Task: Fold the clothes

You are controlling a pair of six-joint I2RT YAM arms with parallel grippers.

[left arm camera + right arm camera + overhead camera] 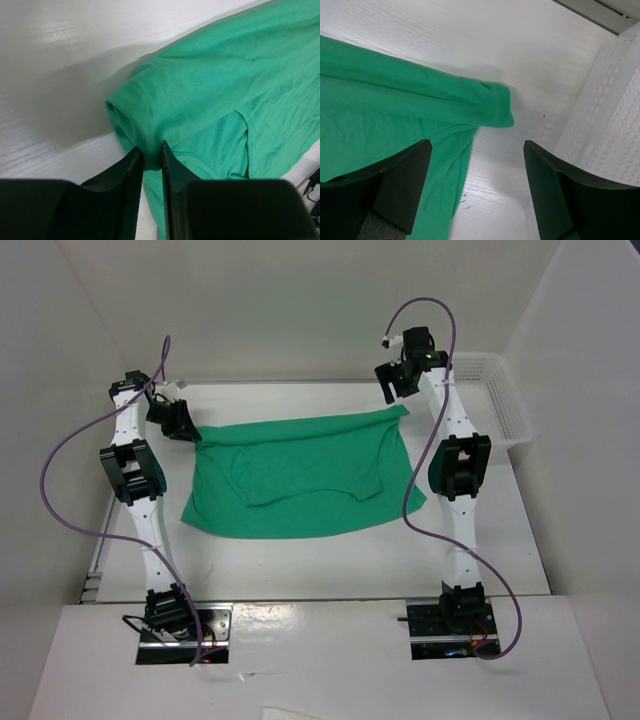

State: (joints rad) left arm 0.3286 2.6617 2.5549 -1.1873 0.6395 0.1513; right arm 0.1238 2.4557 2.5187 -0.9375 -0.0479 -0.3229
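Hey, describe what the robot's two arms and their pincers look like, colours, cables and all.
The left arm and right arm are built alike: white links, chunky black joints and black bases. A thin purple cable loops loosely off each one. The left pincer and right pincer have matte black, flat-sided fingers that taper to the tips, with no markings visible.

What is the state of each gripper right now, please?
Left gripper: closed on the far left corner of the plain emerald-green soft-fabric T-shirt.
Right gripper: open, holding nothing, by the T-shirt's far right corner.
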